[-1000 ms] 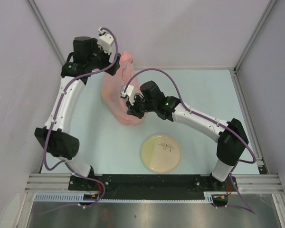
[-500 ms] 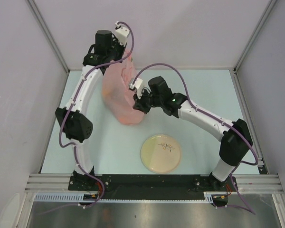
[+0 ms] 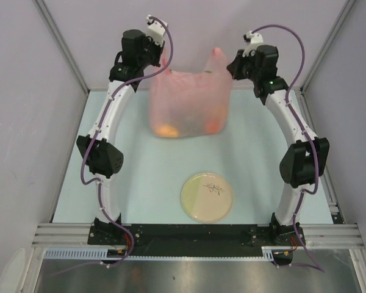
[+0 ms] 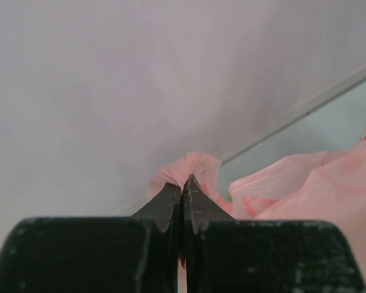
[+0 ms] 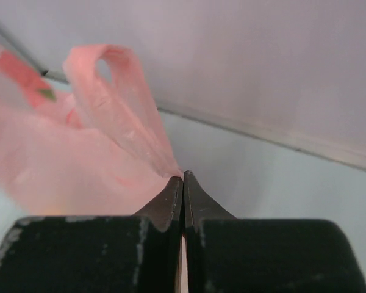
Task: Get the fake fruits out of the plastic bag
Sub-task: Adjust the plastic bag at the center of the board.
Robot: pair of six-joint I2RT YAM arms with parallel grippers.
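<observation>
The pink plastic bag [image 3: 189, 101] hangs stretched between my two grippers at the back of the table. Its lower end hangs clear of the table surface. My left gripper [image 3: 162, 66] is shut on the bag's left top corner, and bunched pink film [image 4: 188, 166] sticks out past its fingertips [image 4: 171, 195]. My right gripper [image 3: 232, 67] is shut on the right top corner, where the film [image 5: 143, 140] runs into the closed tips. A loose handle [image 5: 110, 73] stands up beside it. Fake fruits show through the bag's bottom as an orange blur [image 3: 169, 129] and a red-orange one [image 3: 215, 125].
A round cream plate [image 3: 207, 196] with a dark twig drawing lies on the pale table in front of the bag. Grey walls with metal frame posts [image 3: 322, 55] close in the back and both sides, near both wrists.
My left gripper shut on the bag's left corner. The right arm swung from the table's middle to the back right with its corner, spreading the bag wide and lifting it.
</observation>
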